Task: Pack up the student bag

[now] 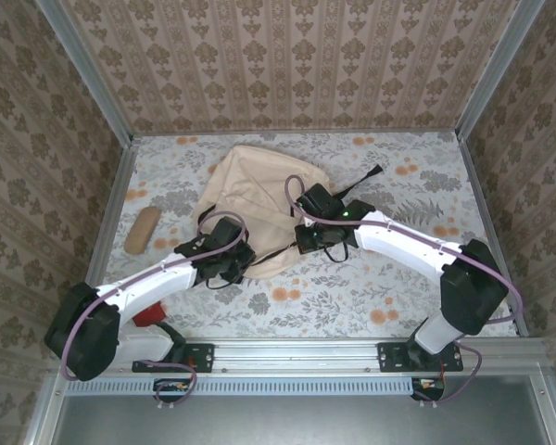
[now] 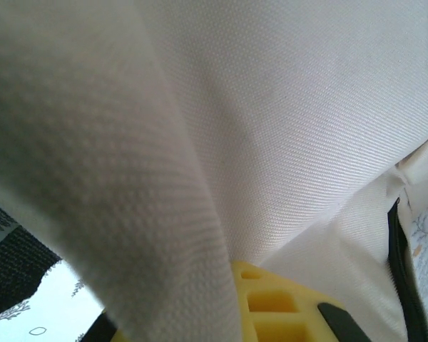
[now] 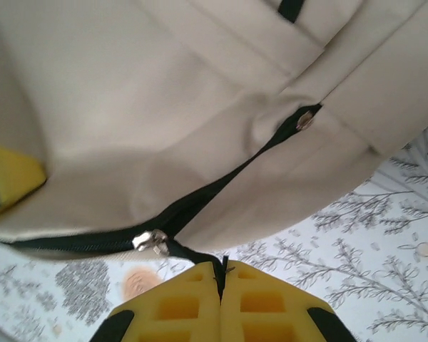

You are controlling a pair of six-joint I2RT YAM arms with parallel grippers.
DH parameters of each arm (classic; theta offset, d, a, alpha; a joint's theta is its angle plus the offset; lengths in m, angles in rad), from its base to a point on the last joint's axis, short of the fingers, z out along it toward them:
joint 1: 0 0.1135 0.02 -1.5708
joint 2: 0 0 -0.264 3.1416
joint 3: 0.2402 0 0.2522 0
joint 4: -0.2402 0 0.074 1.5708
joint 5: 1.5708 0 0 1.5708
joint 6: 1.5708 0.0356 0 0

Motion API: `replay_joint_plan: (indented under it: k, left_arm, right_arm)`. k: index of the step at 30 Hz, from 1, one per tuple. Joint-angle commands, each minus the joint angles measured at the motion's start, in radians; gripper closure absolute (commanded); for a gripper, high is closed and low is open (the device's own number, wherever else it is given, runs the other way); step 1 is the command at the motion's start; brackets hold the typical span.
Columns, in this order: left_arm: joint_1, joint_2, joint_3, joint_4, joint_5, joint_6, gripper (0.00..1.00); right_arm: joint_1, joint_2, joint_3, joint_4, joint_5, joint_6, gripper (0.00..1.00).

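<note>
From where I stand, nothing can be read: the student bag (image 1: pixel 250 199) is plain cream fabric, and the table (image 1: pixel 398 297) has only a floral print.

1. The left arm (image 1: pixel 144 289) reaches from the near left corner toward the middle. It is low and bent.
2. The left gripper (image 1: pixel 224 262) is closed on a fold of the student bag (image 1: pixel 246 185). One yellow finger (image 2: pixel 271 303) peeks out under the cloth.
3. The right arm (image 1: pixel 403 239) reaches from the near right toward the middle.
4. The right gripper (image 3: pixel 221 274) has its two yellow fingers pressed together, pinching the thin black zip tab (image 3: pixel 189 253).
5. The two grippers are near each other but not touching.
</note>
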Motion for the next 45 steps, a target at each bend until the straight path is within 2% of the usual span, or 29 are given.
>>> replay_joint_plan:
  k: [1, 14, 20, 23, 28, 30, 32, 34, 35, 38, 41, 45]
  left_arm:
    - [-0.021, 0.012, -0.045, -0.107, -0.019, -0.020, 1.00]
    - [-0.025, -0.017, -0.131, -0.109, -0.013, -0.008, 1.00]
    - [-0.009, -0.038, -0.126, -0.136, -0.005, 0.016, 1.00]
    - [-0.003, -0.056, -0.116, -0.149, -0.002, 0.029, 1.00]
    - [0.002, -0.078, -0.050, -0.212, -0.010, 0.105, 1.00]
    - [0.009, -0.071, -0.016, -0.236, 0.003, 0.143, 0.95]
    - [0.010, -0.059, 0.030, -0.273, 0.011, 0.199, 0.83]
    - [0.011, -0.051, 0.090, -0.327, 0.007, 0.253, 0.64]
    - [0.012, -0.050, 0.119, -0.349, 0.008, 0.287, 0.56]
    - [0.015, -0.056, 0.198, -0.412, 0.010, 0.368, 0.46]
    - [0.023, -0.057, 0.275, -0.486, 0.024, 0.449, 0.41]
    - [0.020, -0.037, 0.376, -0.579, 0.031, 0.567, 0.40]
  right_arm:
    - [-0.042, 0.049, 0.048, -0.065, 0.132, -0.016, 1.00]
    - [-0.113, 0.240, 0.152, -0.108, 0.277, -0.007, 1.00]
    - [-0.153, 0.282, 0.182, -0.118, 0.392, 0.020, 1.00]
    - [-0.159, 0.252, 0.173, -0.105, 0.391, 0.015, 1.00]
    - [-0.156, 0.118, 0.127, -0.050, 0.111, -0.049, 1.00]
    - [-0.155, 0.068, 0.104, -0.026, -0.025, -0.083, 1.00]
    - [-0.153, 0.020, 0.074, 0.006, -0.195, -0.107, 1.00]
    - [-0.149, -0.010, 0.050, 0.029, -0.302, -0.109, 1.00]
    - [-0.146, -0.019, 0.040, 0.035, -0.335, -0.106, 1.00]
    - [-0.143, -0.032, 0.022, 0.045, -0.407, -0.099, 1.00]
    - [-0.143, -0.039, 0.002, 0.052, -0.436, -0.089, 1.00]
    - [-0.140, -0.044, -0.019, 0.052, -0.456, -0.082, 1.00]
